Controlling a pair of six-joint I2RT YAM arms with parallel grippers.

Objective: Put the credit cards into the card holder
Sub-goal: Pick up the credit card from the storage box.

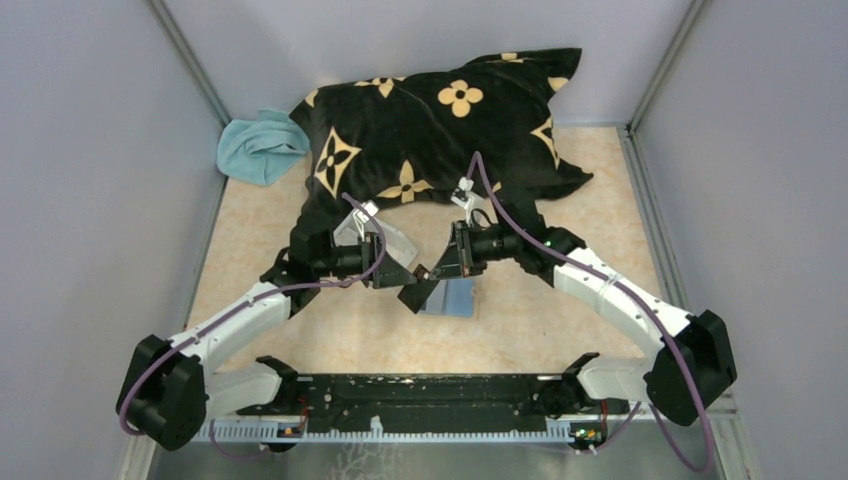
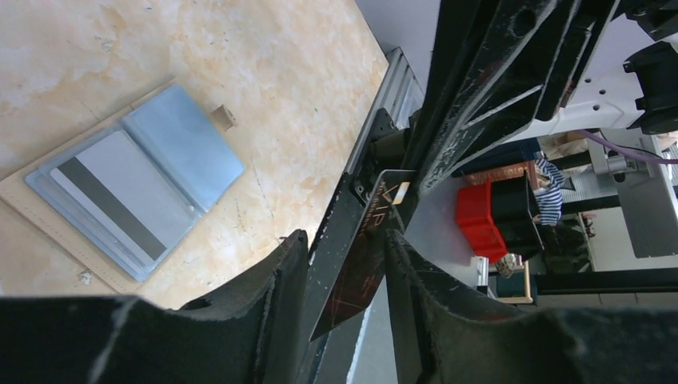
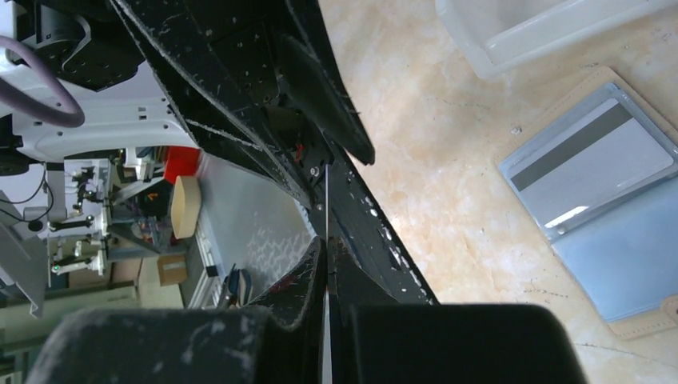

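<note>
Partway through, by the look of it. Holder [image 2: 188, 144] spread flat on the table [image 2: 264, 64], with one striped card [image 2: 120, 192] already tucked in a pocket and the other half showing only blue-grey plastic. Well clear of it, in mid-air, a dark card [image 2: 356, 268] clamped edge-on in the right claw [image 3: 326, 264]. Left claw [image 2: 344, 240] half-spread astride the same card, a finger on each side, no firm grip visible; cannot tell whether a pad touches. Reads as a hand-over. Left to do: settle the dark card in one claw, carry it to the holder, slide it into a free pocket. Clear tray [image 3: 544, 32] beside the holder; cannot tell whether more cards wait there.
</note>
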